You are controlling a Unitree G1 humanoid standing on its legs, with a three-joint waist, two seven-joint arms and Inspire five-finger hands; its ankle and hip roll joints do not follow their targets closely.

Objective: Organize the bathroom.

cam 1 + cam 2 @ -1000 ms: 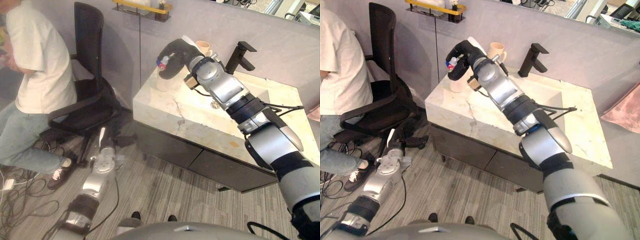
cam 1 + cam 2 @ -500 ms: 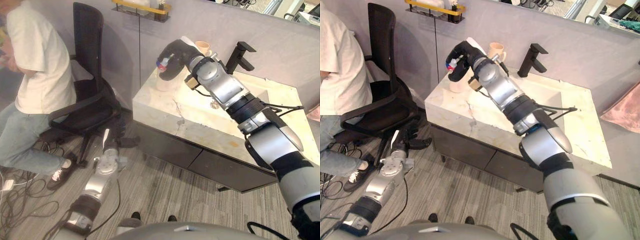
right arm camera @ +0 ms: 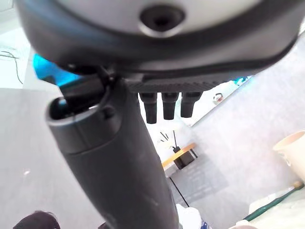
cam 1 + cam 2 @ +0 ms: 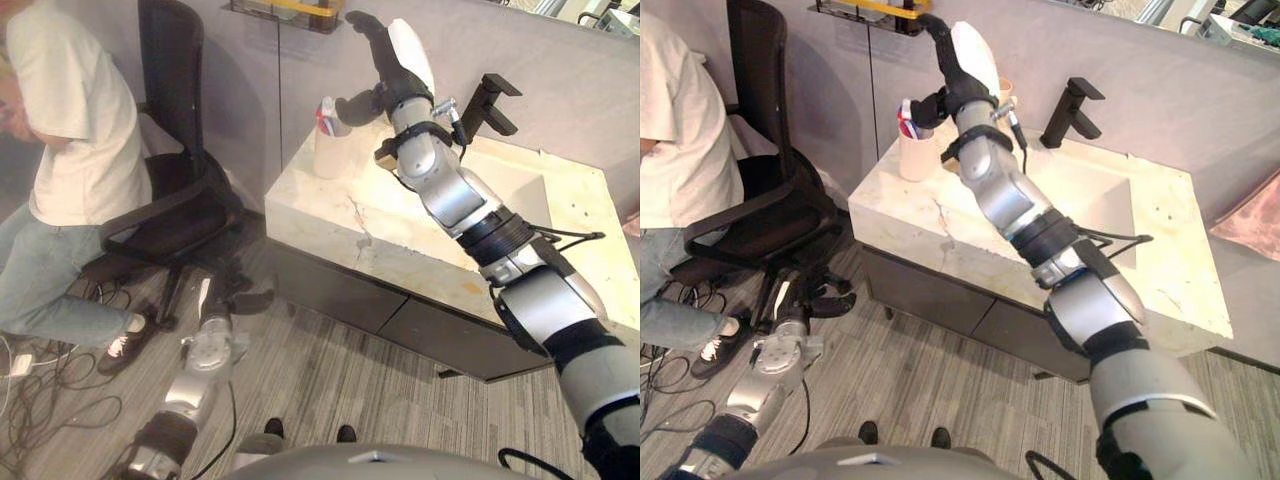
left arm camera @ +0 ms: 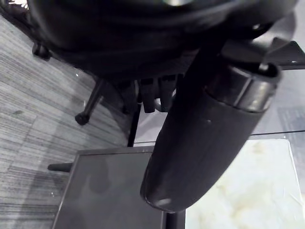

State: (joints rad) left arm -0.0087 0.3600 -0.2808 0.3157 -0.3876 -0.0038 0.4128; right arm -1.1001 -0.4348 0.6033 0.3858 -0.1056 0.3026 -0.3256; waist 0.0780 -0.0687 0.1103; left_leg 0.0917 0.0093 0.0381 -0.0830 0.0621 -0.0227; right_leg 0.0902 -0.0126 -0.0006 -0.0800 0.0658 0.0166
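A person in a white shirt (image 4: 75, 120) and jeans sits to my left on a black office chair (image 4: 170, 190). Tangled cables (image 4: 40, 400) lie on the grey plank floor (image 4: 330, 380) near their shoe (image 4: 120, 345).

Even indoor lighting, soft shadows beneath the vanity (image 4: 400, 300) and chair (image 4: 180, 210); wrist views show close hand surfaces defocused, with glare on the countertop (image 5: 248, 200).
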